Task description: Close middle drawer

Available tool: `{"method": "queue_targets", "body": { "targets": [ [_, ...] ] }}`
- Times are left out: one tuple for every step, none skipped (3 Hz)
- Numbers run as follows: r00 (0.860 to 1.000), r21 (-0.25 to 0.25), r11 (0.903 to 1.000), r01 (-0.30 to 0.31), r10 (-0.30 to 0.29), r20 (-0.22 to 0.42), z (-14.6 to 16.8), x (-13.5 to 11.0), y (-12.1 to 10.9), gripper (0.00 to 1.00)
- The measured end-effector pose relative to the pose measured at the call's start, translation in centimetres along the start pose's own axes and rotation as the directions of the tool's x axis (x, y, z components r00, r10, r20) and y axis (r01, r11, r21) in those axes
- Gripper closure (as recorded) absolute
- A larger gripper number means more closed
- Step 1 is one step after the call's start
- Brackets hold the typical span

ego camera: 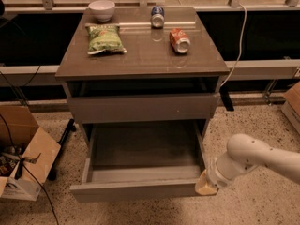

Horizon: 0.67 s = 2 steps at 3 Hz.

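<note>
The middle drawer (136,190) is pulled far out of the grey-brown cabinet (140,55). Its plain flat front strip faces me, and its bare grey inside (145,146) holds nothing. My gripper (206,185), a pale tan tip on the white arm (248,158), is at the right end of the drawer's front strip, against its corner. The taller grey front panel (143,108) above it sits nearly flush with the cabinet.
On the cabinet top lie a green chip bag (105,39), a white bowl (101,9), a blue can (157,16) and a tipped red can (180,40). An open cardboard box (23,153) stands on the floor at left. A white cable (241,36) hangs at right.
</note>
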<state>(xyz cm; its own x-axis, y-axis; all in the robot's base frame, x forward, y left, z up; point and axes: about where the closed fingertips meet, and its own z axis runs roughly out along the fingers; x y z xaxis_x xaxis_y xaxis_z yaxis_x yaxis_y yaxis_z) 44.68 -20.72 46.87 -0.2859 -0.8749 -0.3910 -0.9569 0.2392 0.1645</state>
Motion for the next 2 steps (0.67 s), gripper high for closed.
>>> {"method": "queue_targets", "body": {
  "targets": [
    [1.000, 0.042, 0.9991, -0.001, 0.001, 0.001, 2.0, 0.7, -0.6, 1.00],
    [0.999, 0.080, 0.9967, 0.005, -0.007, 0.032, 4.1, 0.7, -2.2, 1.00]
  ]
}}
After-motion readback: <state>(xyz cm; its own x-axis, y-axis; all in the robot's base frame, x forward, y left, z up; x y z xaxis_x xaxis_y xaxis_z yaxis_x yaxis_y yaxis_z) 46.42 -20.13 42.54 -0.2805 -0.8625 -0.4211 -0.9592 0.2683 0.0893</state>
